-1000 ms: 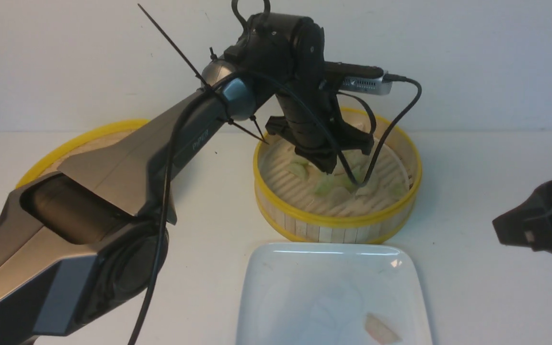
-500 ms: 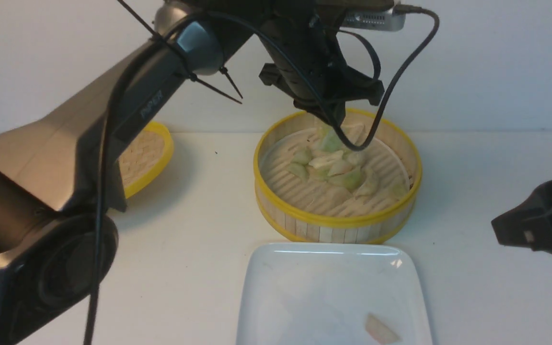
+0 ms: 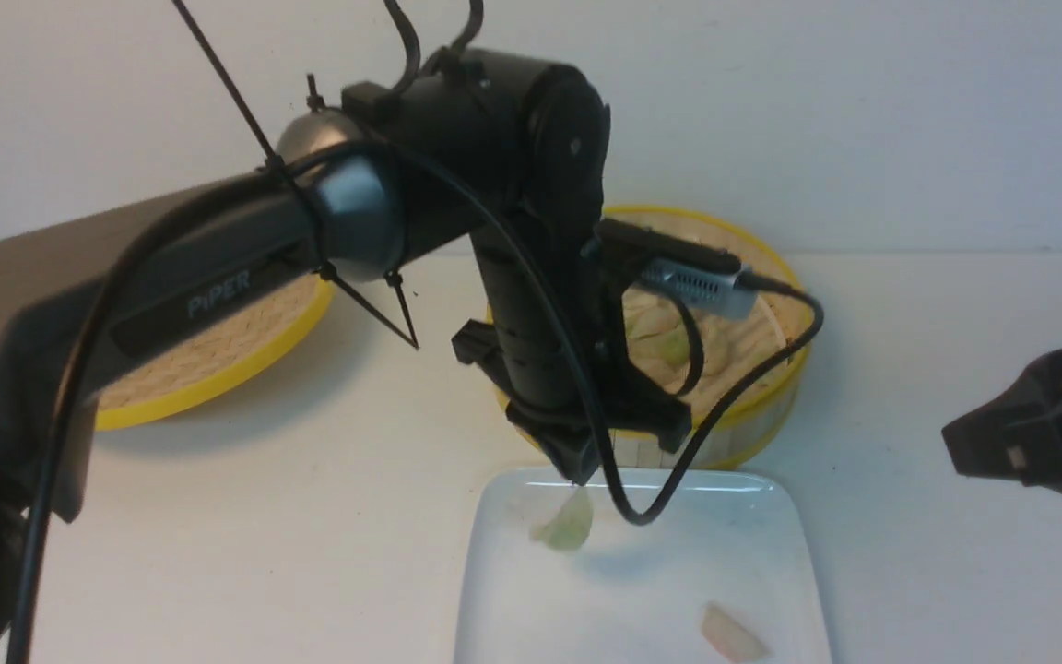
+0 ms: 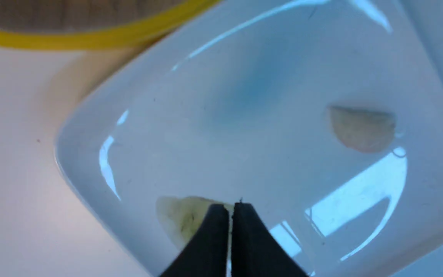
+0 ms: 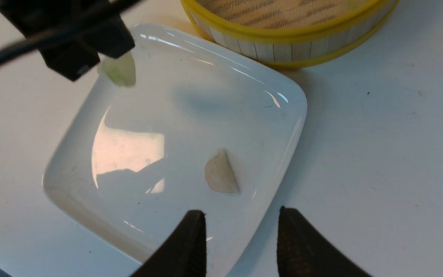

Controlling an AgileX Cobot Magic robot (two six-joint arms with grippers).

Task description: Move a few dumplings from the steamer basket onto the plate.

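Note:
My left gripper (image 3: pixel 577 477) hangs over the far left corner of the white plate (image 3: pixel 761 563), shut on the edge of a pale green dumpling (image 3: pixel 567 527) that dangles from its tips. The left wrist view shows the closed fingertips (image 4: pixel 221 215) with that dumpling (image 4: pixel 177 219) beside them. A whitish-pink dumpling (image 3: pixel 732 636) lies on the plate's near right part. Behind the arm stands the steamer basket (image 3: pixel 752 433), with more dumplings (image 3: pixel 655 332) partly hidden inside. My right gripper (image 5: pixel 240 219) is open and empty, off to the right above the plate's edge.
The flat woven lid (image 3: pixel 208 360) with a yellow rim lies at the far left of the white table. The left arm's black cable (image 3: pixel 678 480) loops down between basket and plate. A white wall closes the back.
The left gripper lifted a green dumpling out of the basket, then swung toward me and down over the plate's far left corner. The right arm has stayed still.

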